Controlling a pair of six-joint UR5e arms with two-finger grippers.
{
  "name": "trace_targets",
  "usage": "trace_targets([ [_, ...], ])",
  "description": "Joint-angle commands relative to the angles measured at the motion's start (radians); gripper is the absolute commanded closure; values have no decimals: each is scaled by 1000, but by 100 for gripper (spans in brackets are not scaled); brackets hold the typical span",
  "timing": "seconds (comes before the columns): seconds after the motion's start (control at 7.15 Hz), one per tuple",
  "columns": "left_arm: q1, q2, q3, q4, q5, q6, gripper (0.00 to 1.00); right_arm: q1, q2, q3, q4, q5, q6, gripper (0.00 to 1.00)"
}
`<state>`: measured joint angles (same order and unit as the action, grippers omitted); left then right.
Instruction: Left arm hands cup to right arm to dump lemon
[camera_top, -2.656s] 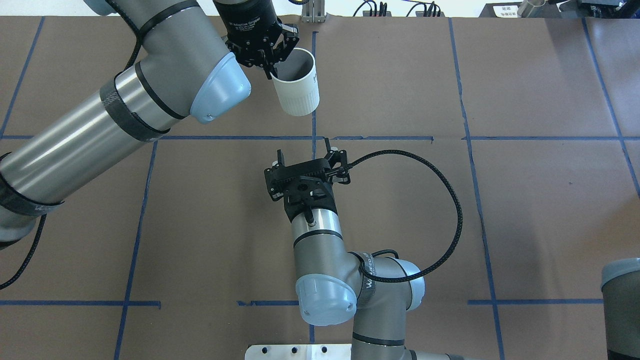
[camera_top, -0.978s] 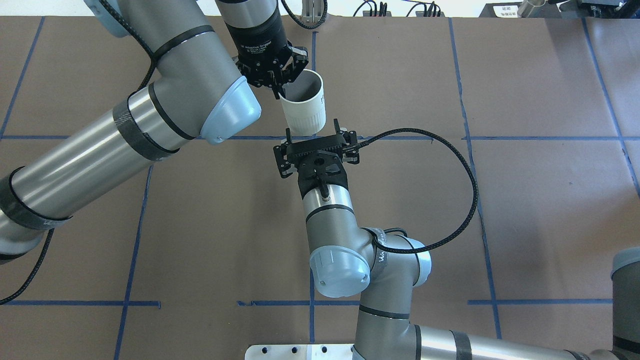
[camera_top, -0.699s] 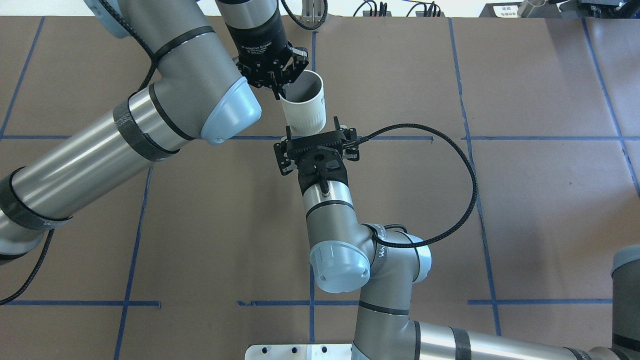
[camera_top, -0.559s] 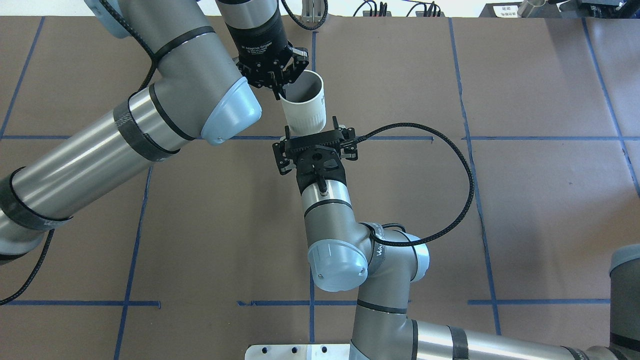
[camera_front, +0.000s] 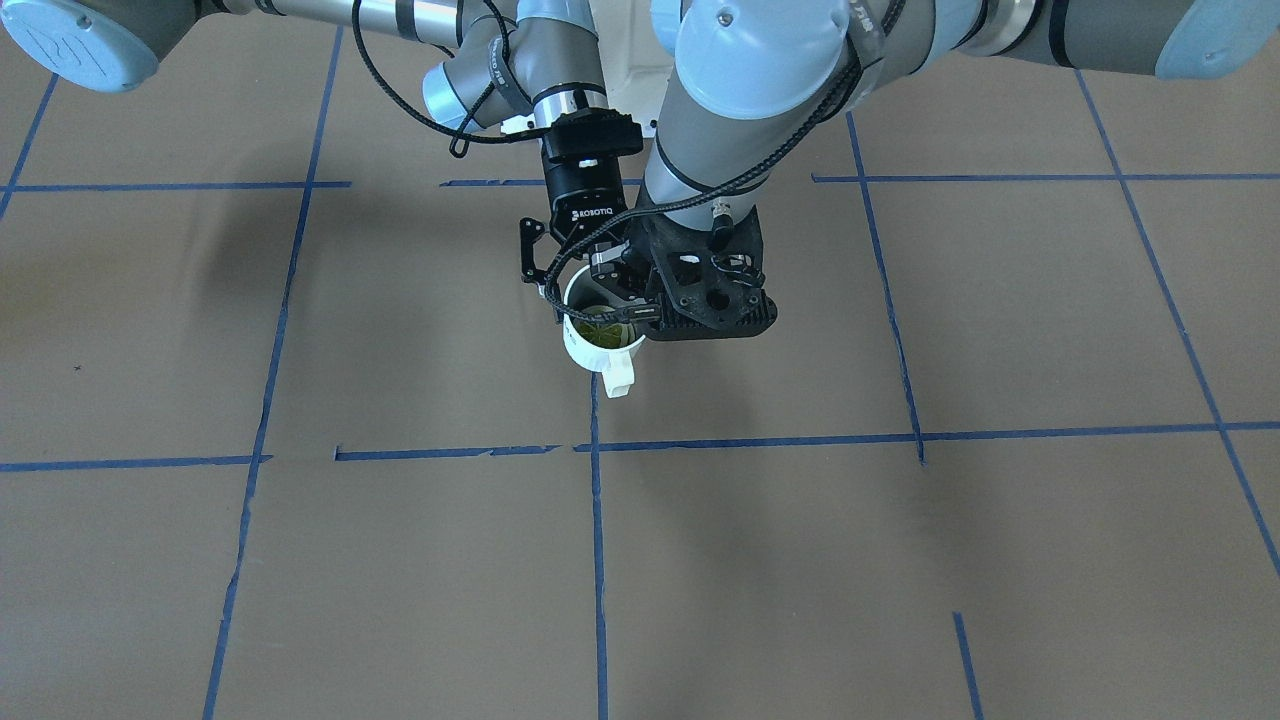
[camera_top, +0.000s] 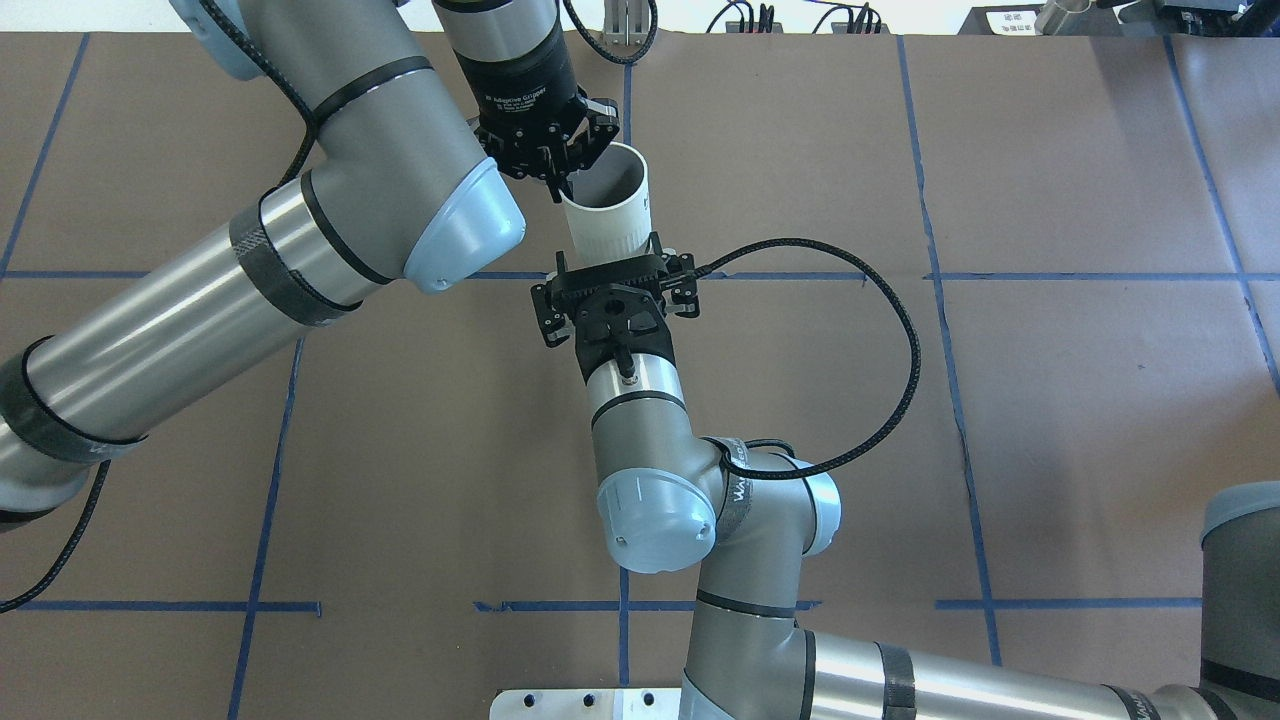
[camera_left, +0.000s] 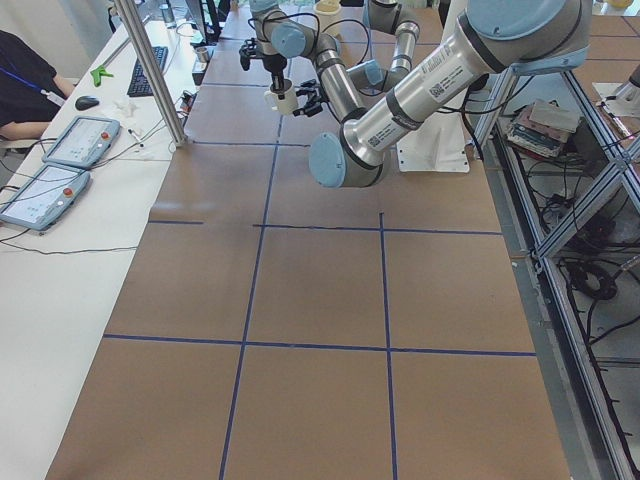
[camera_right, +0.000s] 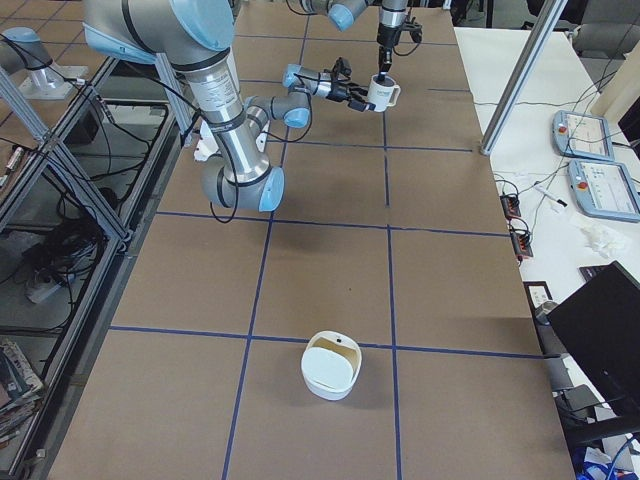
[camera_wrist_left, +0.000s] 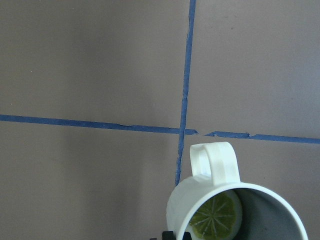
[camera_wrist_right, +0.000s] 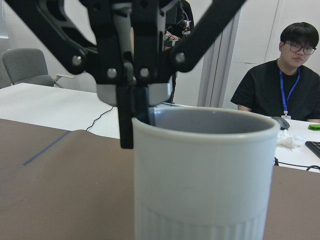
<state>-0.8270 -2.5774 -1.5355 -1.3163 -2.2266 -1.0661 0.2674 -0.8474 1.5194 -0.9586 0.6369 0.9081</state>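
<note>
You see the brown table (camera_top: 1050, 420) with blue tape lines (camera_top: 940, 276) | left tool (camera_top: 553, 185) pinches the cup (camera_top: 612, 215) rim, up off the table | lemon (camera_wrist_left: 216, 216) lies inside | right tool (camera_top: 608, 252) spread around the cup's bottom | a person (camera_wrist_right: 272, 97) sits at the white desk (camera_wrist_right: 50, 107) behind

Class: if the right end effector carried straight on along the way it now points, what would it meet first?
The cup, side-on. It fills the right wrist view dead ahead, and overhead the right end effector is open around its lower wall. The palm's distance is unclear.
</note>
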Motion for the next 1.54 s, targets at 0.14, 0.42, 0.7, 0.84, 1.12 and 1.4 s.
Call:
trace_targets([
  [0.14,0,8,-2,0,1,0,100,13,1,1,3,1,2,1],
  [0.42,2,8,-2,0,1,0,100,18,1,1,3,1,0,1],
  [0.7,3,6,-5,0,1,0,100,19,2,-1,1,13,-2,1],
  [0.84,8,6,-5,0,1,0,100,21,1,-1,1,15,-3,1],
  [1.12,9,6,-6,0,-1,0,100,24,1,-1,1,15,-3,1],
  [1.4,9,6,-8,0,-1,0,100,26,1,-1,1,15,-3,1],
])
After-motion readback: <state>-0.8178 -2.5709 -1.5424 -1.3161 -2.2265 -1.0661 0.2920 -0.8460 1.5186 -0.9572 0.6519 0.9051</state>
